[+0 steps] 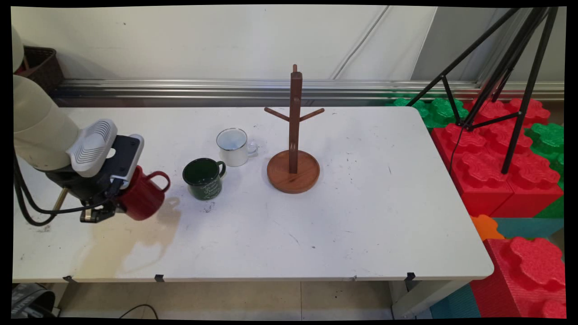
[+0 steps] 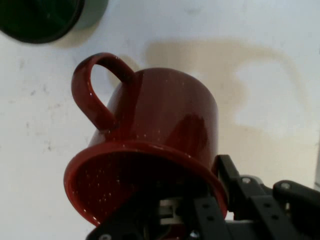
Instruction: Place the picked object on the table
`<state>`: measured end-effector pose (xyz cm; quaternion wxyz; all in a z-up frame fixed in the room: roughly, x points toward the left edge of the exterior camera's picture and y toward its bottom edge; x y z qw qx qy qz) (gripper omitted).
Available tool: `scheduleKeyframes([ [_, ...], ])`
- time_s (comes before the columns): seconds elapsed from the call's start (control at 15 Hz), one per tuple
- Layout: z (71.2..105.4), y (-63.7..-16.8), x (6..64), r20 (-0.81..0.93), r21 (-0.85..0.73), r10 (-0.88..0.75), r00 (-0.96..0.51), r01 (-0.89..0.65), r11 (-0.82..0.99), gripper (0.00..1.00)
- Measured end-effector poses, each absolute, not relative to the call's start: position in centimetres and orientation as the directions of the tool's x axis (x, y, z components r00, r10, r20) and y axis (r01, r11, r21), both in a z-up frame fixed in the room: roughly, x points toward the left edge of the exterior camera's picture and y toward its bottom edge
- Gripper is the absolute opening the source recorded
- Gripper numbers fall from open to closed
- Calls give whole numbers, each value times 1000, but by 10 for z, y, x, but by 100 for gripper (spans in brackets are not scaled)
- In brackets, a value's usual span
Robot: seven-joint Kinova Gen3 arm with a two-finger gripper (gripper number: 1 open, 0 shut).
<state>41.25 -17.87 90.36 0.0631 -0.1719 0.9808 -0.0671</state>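
Tool (image 1: 121,194) clamped on the rim of red mug (image 1: 143,195), mug tilted and lifted clear above the bench (image 1: 361,216) near its left edge. Green mug (image 1: 203,178) just beside; white mug (image 1: 232,146) and wooden mug tree (image 1: 293,149) further toward centre.

Colours across the white table (image 1: 361,225)

Glossy red enamel mug (image 2: 165,130) with fine pale speckles; dark green enamel mug (image 1: 204,178) bearing white lettering; white enamel mug (image 1: 233,147) with a dark rim; plain brown wooden mug tree (image 1: 293,153); black two-finger gripper (image 2: 200,210).
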Motion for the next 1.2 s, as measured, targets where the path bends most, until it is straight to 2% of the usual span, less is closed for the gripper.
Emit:
scheduleKeyframes([
  [1.2, 855, -192, 436, -223, -202, -358, -907, -316, 927, 0],
])
